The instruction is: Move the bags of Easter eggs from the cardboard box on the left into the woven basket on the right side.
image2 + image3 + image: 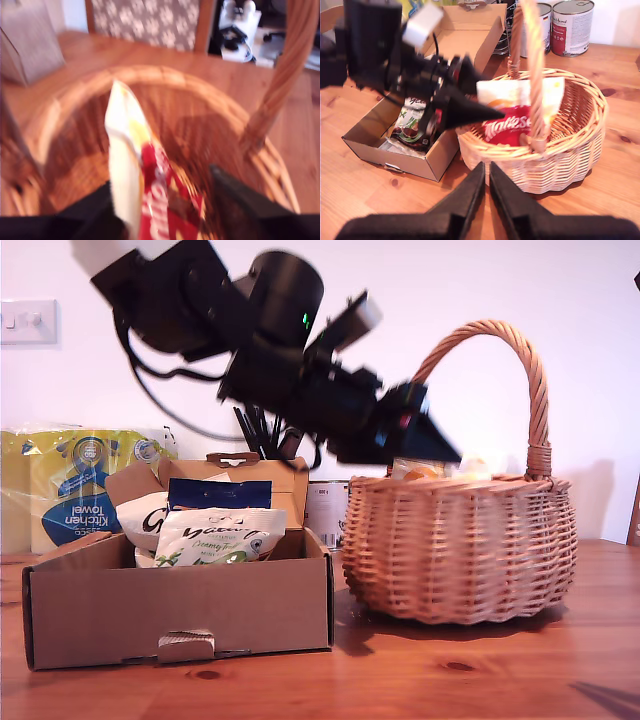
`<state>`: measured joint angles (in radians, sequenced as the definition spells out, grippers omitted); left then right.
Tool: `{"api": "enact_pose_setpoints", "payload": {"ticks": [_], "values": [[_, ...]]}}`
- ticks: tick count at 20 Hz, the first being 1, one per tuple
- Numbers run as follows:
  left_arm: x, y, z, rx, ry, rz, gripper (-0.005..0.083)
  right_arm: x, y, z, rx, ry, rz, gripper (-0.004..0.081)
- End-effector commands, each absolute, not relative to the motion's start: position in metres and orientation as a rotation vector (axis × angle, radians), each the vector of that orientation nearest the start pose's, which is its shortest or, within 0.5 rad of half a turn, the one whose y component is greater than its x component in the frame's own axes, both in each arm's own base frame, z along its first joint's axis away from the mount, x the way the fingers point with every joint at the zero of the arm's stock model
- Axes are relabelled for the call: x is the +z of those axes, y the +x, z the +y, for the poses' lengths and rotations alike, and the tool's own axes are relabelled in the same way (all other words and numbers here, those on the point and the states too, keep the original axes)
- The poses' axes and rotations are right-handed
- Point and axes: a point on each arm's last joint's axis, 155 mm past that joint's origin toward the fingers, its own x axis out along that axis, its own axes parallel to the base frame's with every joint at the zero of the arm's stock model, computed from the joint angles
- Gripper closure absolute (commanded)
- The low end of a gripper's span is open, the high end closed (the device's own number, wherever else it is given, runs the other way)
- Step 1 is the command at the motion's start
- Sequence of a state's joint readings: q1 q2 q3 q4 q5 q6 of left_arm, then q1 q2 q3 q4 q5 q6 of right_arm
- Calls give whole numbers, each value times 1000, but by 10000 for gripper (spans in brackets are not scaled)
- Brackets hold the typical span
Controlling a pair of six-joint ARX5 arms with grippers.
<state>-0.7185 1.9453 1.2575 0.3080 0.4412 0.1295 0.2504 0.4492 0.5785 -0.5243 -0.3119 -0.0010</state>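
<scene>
Your first hand (pixel 165 200) hangs over the woven basket (pixel 460 545), its fingers clamped on a red-and-white Maltesers bag (pixel 512 122) that sits inside the basket's rim, beneath the arched handle. Your second hand (pixel 486 192) waits above the wooden worktop (pixel 480 680) in front of the basket, its fingers pressed together on nothing. At the exterior view's left, the cardboard box (pixel 180 610) stands open with a white Galaxy bag (pixel 220 537) and a dark blue bag (pixel 220 494) still inside, a kitchen towel pack (pixel 75 490) behind it.
</scene>
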Motion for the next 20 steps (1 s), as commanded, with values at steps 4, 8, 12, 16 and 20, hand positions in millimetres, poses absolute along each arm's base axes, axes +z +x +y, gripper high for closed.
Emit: {"api": "enact_pose_setpoints", "payload": {"ticks": [4,8,12,16,20], "values": [[177,368,-429,-1172,181,334,185,210,220,116,564,9,408,783],[196,361,-412,-1150,186,368,242,210,219,116,564,9,408,783],[209,361,-383,-1102,209,417,512,210,219,116,564,9,408,783],[210,363,-351,-1049,220,490,794,210,219,116,564,9,411,783],[195,371,-317,-965,274,563,793,210,219,116,564,9,411,783]]}}
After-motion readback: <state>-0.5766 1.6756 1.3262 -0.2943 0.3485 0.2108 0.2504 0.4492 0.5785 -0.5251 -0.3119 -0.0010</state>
